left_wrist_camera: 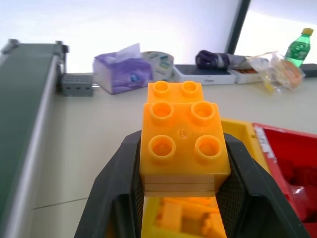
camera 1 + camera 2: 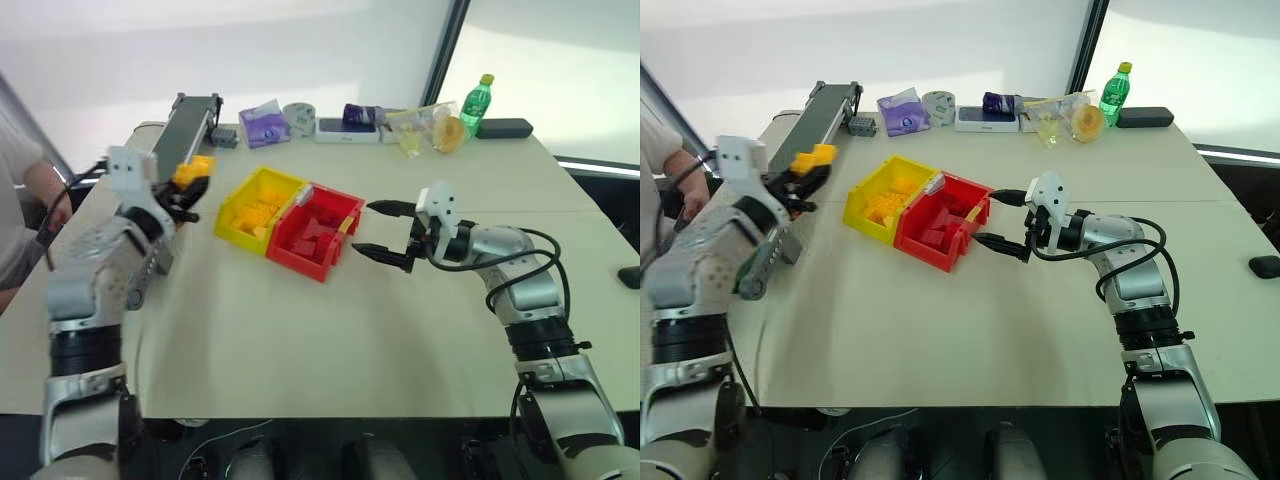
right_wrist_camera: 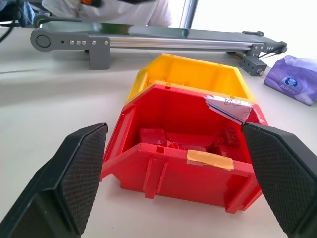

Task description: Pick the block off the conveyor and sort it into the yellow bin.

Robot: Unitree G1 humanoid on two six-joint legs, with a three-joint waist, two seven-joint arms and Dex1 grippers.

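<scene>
Left gripper (image 1: 181,208): clenched on the block (image 1: 182,144), one black finger against each side wall, studs facing up and left clear.
Block: held in the air, off the conveyor (image 2: 190,122), between the belt and the yellow bin (image 2: 240,212); in the wrist view it looks like a stack of brick layers, with a second studded part beyond the near one.
Handling: hard moulded plastic, so it should be light and stiff and should not crush; the smooth walls could slide between the pads if squeezed off-centre.
Hold: the flat opposite side walls, low and centred, look the safest place; if the layers are only pressed together, a grip across just one of them might let the rest come apart.
Yellow bin: open-topped, already holding yellow pieces, touching the red bin (image 2: 318,232) on its far side from the left arm.
Right gripper (image 2: 385,230): released, fingers spread wide and holding nothing, facing the red bin's front lip, just beside it.
Risk: the two bins sit side by side, so a late release could drop the block in the red one.
</scene>
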